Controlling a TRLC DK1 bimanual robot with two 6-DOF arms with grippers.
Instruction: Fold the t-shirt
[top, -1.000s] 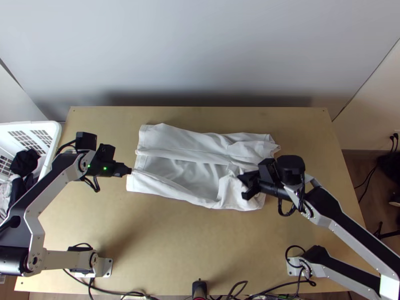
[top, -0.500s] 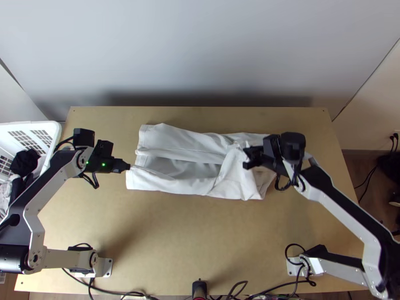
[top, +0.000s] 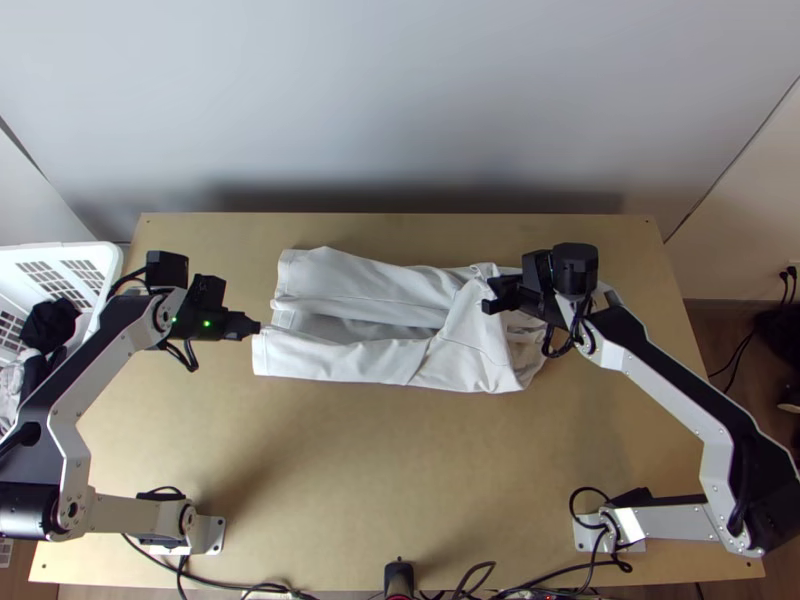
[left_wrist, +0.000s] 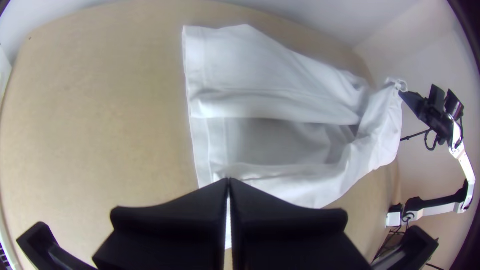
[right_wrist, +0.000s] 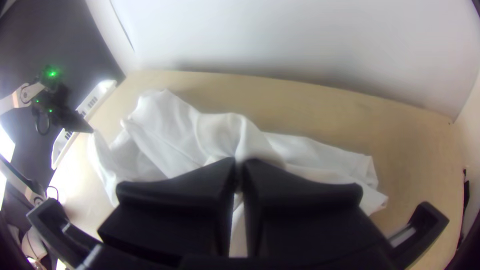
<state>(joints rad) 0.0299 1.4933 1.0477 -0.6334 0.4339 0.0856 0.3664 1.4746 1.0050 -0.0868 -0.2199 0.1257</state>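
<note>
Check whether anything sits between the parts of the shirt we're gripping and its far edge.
Nothing visible does. From the cloth pinched in the left gripper and right gripper to the far edge, there's only the shirt itself, with a long fold running across it.

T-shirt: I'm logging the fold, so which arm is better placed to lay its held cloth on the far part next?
Right, probably: the right gripper holds raised cloth over the t-shirt's far part, while the left gripper grips the near part's left end.
</note>
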